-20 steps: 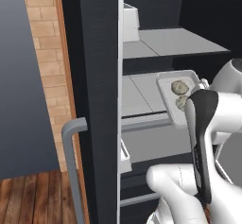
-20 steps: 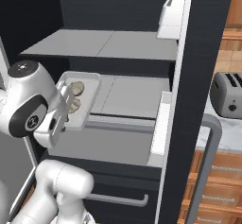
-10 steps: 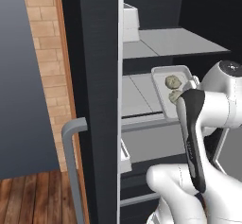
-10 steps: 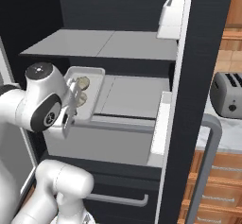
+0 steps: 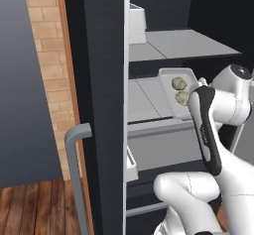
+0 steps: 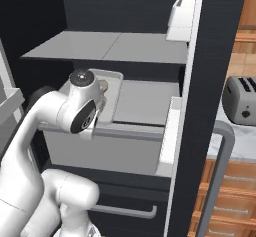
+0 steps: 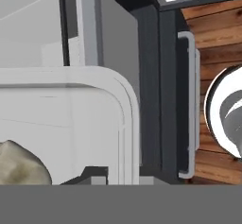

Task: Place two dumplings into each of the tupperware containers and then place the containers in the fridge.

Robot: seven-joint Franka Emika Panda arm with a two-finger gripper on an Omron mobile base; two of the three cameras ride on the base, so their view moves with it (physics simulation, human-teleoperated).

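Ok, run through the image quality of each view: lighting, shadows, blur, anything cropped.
Left base view: flat, even rendered light, sharp throughout; the fridge interior goes near black behind the shelves. Right base view: same soft light, no glare; the arm hides part of the tupperware container. Hand view: very close, so the container rim looks soft and one dumpling is cropped at the edge.

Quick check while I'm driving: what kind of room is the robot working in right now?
Most likely a home kitchen: an open fridge with grey shelves, a toaster on a counter beside it, wooden cabinets below, and a tupperware container of dumplings.
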